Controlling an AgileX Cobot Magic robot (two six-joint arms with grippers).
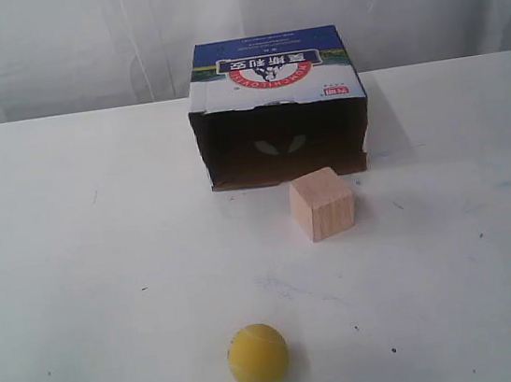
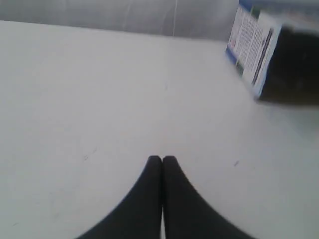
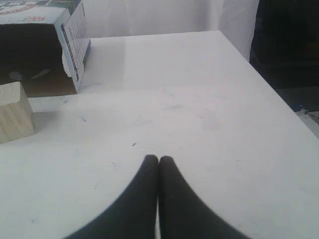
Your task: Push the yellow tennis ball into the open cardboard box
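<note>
Meanwhile, the yellow tennis ball (image 1: 257, 356) sits at 6 o'clock from the open cardboard box (image 1: 278, 113). A wooden cube (image 1: 321, 203) at the ball's 1 o'clock, before the box mouth, could deflect a skewed push. Both the left gripper (image 2: 162, 159) and right gripper (image 3: 158, 158) are pinched closed, empty; neither wrist view shows the ball, so its bearing from them cannot be told.
</note>
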